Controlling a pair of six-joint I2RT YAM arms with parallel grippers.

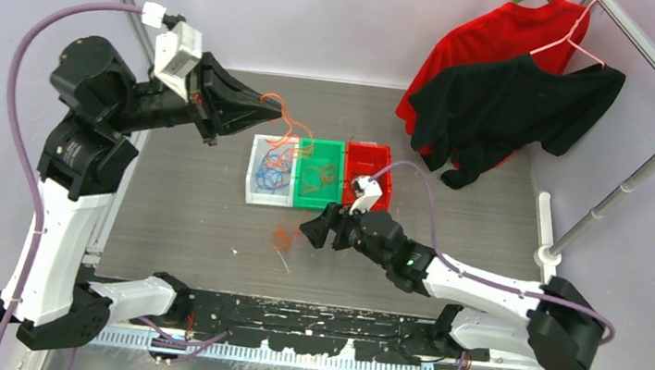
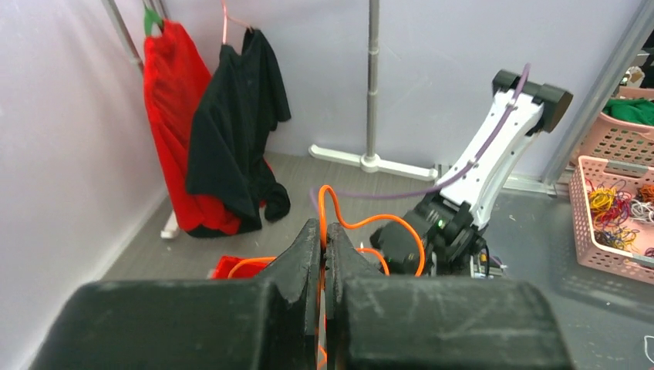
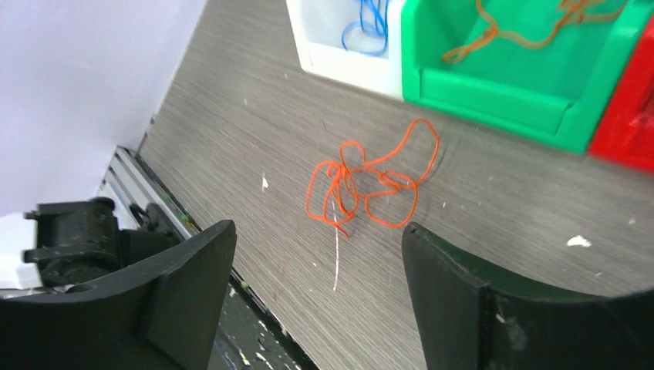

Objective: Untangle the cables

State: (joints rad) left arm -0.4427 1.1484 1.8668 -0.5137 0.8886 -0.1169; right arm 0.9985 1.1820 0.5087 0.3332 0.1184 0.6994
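My left gripper [image 1: 273, 110] is raised above the bins and shut on an orange cable [image 1: 291, 132], whose loops hang down toward the white bin [image 1: 253, 195] and the green bin [image 1: 318, 203]. In the left wrist view the jaws [image 2: 325, 231] are pressed together on that orange cable [image 2: 370, 222]. Blue cables [image 1: 271, 174] lie in the white bin and a brownish-orange cable [image 1: 314, 176] lies in the green bin. A small orange tangle [image 1: 283, 236] lies on the table in front of the bins. My right gripper [image 1: 311, 230] is open and empty just right of it, and the tangle [image 3: 370, 181] lies beyond the open gripper [image 3: 316, 231].
A red bin [image 1: 370, 158] stands right of the green one. A red shirt [image 1: 499, 37] and a black shirt [image 1: 510, 103] hang on a rack [image 1: 644, 156] at the back right. Pink baskets [image 2: 617, 208] show off the table. A thin white strand [image 3: 336, 254] lies by the tangle.
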